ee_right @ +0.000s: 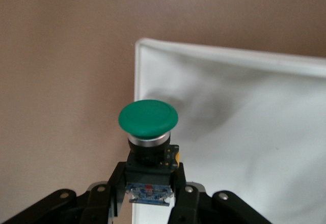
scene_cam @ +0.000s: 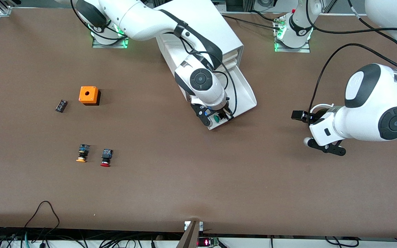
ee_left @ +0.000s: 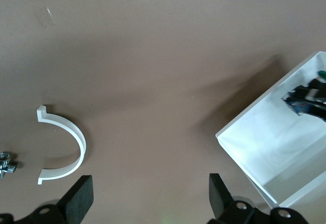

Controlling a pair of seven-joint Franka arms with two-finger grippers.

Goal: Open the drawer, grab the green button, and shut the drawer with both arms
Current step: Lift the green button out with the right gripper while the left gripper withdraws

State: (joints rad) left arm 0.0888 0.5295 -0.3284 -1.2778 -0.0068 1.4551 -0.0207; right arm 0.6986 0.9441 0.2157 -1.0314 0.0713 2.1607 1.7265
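Note:
The white cabinet stands between the two arm bases. Its lowest drawer is pulled out toward the front camera. My right gripper is at the drawer's front corner, shut on the green-capped button. In the right wrist view the fingers clamp the button's black-and-blue body, cap pointing away, over the drawer's rim. My left gripper hangs open and empty over bare table toward the left arm's end. Its fingers stand wide apart, and the drawer shows to one side.
An orange box with a hole and a small black part lie toward the right arm's end. Nearer the front camera lie a yellow-orange-capped button and a red-capped one. A white curved piece lies by the left gripper.

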